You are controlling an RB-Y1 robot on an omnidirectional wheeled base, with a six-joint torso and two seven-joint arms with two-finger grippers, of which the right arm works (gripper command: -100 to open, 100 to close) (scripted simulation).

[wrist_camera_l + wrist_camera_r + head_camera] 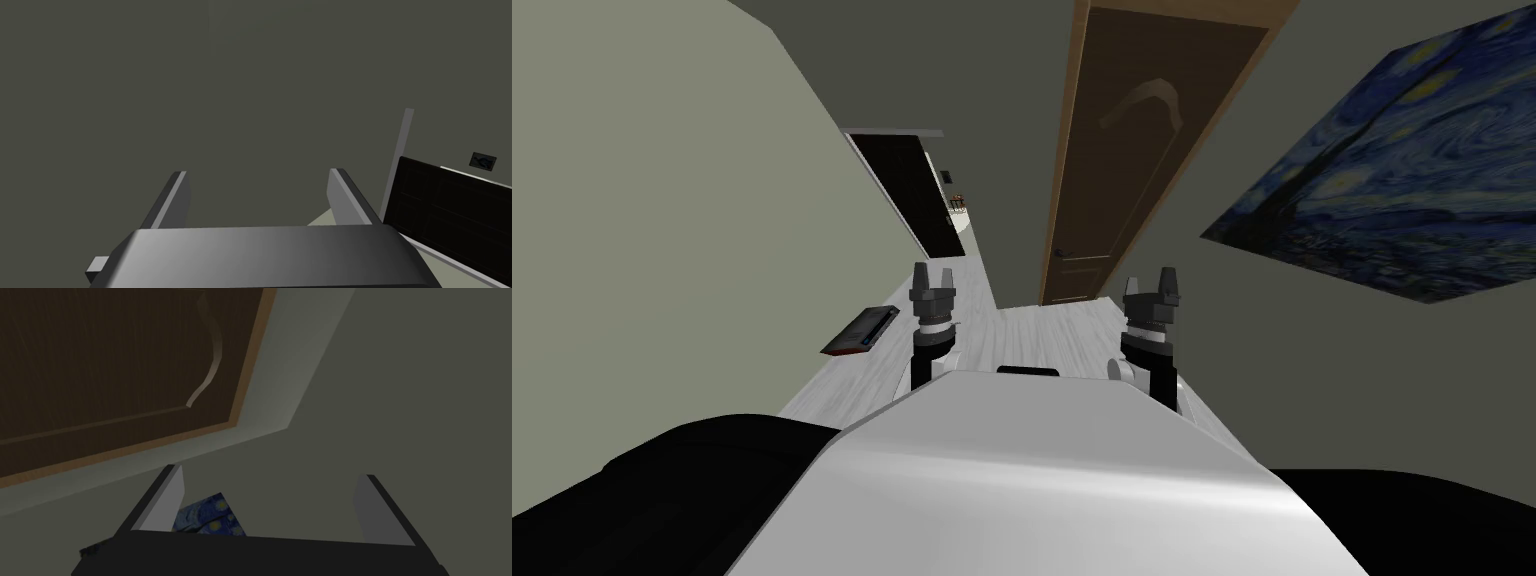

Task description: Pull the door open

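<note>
A dark brown panelled door [1132, 150] in a lighter wood frame stands shut at the end of the corridor, a few steps ahead of me. A small dark knob [1059, 253] sits low on its left edge. The same door [100, 358] appears beyond my right gripper [267, 505], well out of reach. My right gripper [1152, 285] is open and holds nothing. My left gripper [933, 282] is also open and empty, raised in front of my chest. In the left wrist view the left gripper [260, 200] faces a plain grey wall.
A starry blue painting [1392, 190] hangs on the right wall. On the left, a black panelled door stands in a light frame. A flat dark object with a red edge [860, 332] lies on the pale floor [1052, 335] by the left wall.
</note>
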